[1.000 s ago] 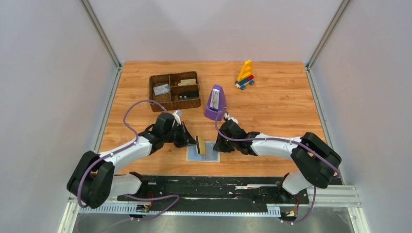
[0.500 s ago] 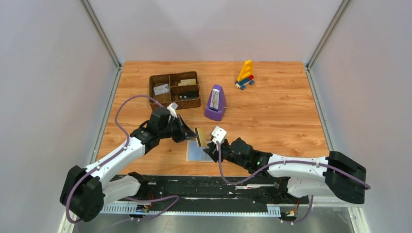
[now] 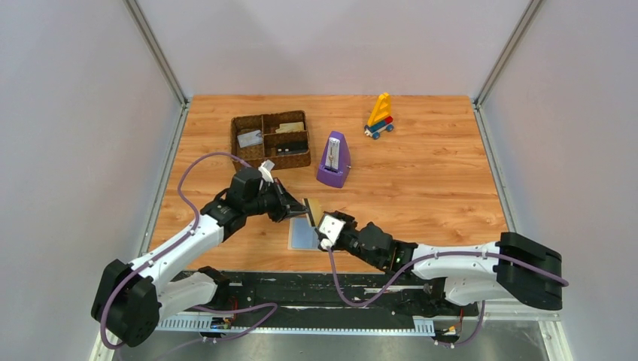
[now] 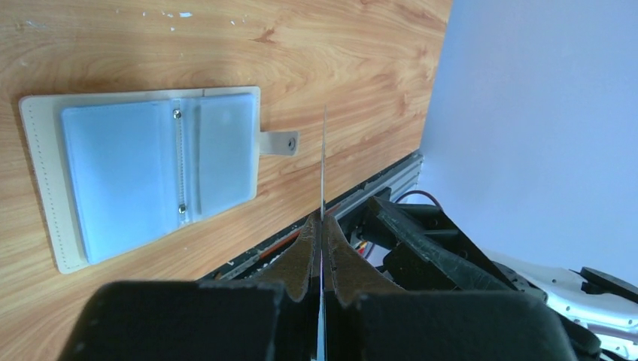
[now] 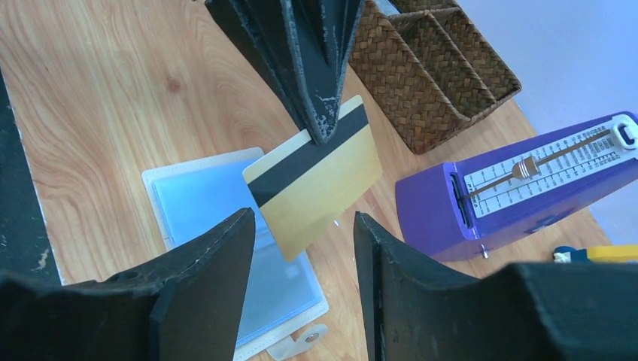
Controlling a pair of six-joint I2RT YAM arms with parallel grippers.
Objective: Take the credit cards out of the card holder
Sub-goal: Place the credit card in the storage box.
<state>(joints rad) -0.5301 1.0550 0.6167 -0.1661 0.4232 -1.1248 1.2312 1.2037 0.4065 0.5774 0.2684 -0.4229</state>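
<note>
The light-blue card holder [image 3: 304,237] lies open and flat near the table's front edge; it also shows in the left wrist view [image 4: 143,173] and the right wrist view [image 5: 197,201]. My left gripper [image 3: 299,210] is shut on a tan credit card with a black stripe [image 5: 320,188] and holds it above the holder's far edge. The card shows edge-on in the left wrist view [image 4: 324,150]. My right gripper [image 5: 302,216] is open and empty, high over the holder [image 3: 322,232], its jaws either side of the card's lower corner without touching it.
A brown woven tray [image 3: 259,162] holding cards stands at the back left, also in the right wrist view [image 5: 421,83]. A purple metronome [image 3: 333,159] stands just behind the holder. A yellow-and-blue toy [image 3: 380,115] is at the back right. A black rail runs along the near edge.
My left gripper has lifted the tan card up and back from the holder. My right arm has risen and its gripper has slid left over the holder, under the card.
</note>
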